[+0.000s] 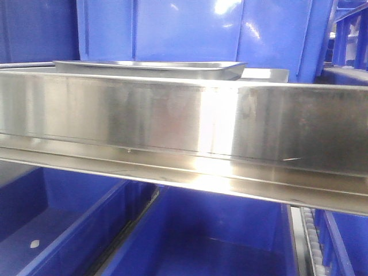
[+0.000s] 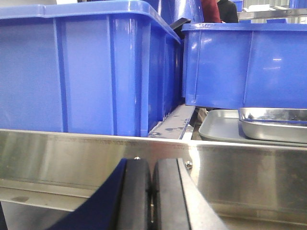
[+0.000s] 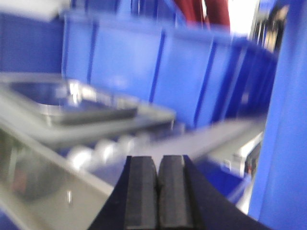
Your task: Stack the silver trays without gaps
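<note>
In the front-facing view, a long flat brushed-steel shelf rail (image 1: 172, 123) is spanning the frame, and a shallow rectangular mirror-shiny stainless-steel tray (image 1: 150, 68) is sitting just behind its top edge, left of centre, in front of big blue plastic bins (image 1: 190, 31). More blue bins (image 1: 190, 241) are lying open below the rail.

In the left wrist view, a tall blue plastic bin (image 2: 81, 72) is filling the left side, a second one (image 2: 244, 62) is standing to its right, and a narrow gap is showing between them. Low at centre, the left end effector (image 2: 152, 196) is hanging before the rail with its black pads (image 2: 136, 196) pressed together, holding nothing. At the far right, a shiny silver tray (image 2: 273, 124) is resting on a flatter grey tray (image 2: 218, 129) just behind the rail.

The right wrist view is blurred. A silver tray (image 3: 72, 103) is lying at the left on a wider grey tray (image 3: 115, 122), with white rollers (image 3: 103, 151) just beside it. The right end effector (image 3: 157, 196) is also closed on nothing, its pads touching.
</note>
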Robot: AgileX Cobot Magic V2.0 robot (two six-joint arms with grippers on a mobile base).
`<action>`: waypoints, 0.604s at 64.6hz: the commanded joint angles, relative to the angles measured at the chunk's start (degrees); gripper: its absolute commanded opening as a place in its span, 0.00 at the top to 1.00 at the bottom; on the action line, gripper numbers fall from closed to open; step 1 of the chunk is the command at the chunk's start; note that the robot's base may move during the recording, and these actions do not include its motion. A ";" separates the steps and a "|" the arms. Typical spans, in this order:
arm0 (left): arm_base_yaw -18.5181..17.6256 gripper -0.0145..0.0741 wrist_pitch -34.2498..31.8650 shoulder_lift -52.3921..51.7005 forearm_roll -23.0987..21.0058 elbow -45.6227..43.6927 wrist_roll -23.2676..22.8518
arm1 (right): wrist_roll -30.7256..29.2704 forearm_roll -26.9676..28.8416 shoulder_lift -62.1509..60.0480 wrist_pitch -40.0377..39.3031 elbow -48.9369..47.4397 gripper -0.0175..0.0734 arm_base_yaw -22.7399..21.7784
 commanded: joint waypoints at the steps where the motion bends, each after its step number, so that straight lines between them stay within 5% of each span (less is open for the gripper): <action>1: 0.28 0.82 -0.93 -0.22 -0.33 -0.10 -0.42 | -1.28 0.83 -0.41 1.16 -0.02 0.88 0.05; 39: 0.28 0.82 -0.93 -0.22 -0.33 -0.10 -0.42 | -1.28 -3.11 -0.41 1.00 -0.02 0.88 -0.70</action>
